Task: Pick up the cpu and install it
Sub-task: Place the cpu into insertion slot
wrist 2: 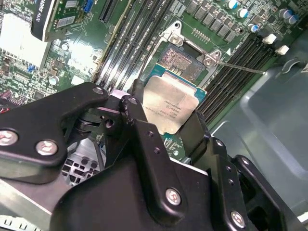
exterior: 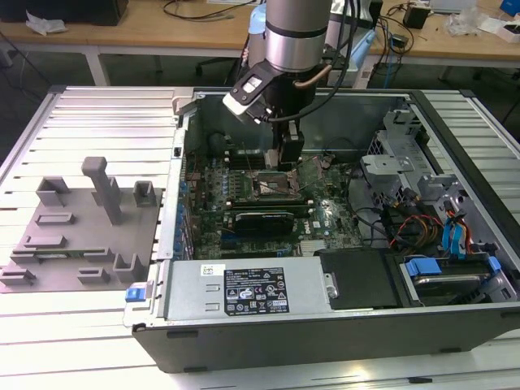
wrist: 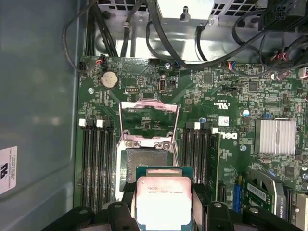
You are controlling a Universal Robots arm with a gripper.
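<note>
Gripper (wrist 2: 167,109) clamps one cpu (wrist: 163,204), silvery top showing, over edge of one open socket (wrist: 144,161).

From where I stand, the tabletop (exterior: 97,114) is a silvery metal surface ribbed with long parallel slats. An open desktop computer case (exterior: 325,337) lies flat on its side on it, taking up the middle and the exterior view's right. Just beside the case, to the exterior view's left, a flat grey plastic fixture tray (exterior: 81,244) rests on the slats, its upright posts (exterior: 104,188) of differing heights.
</note>
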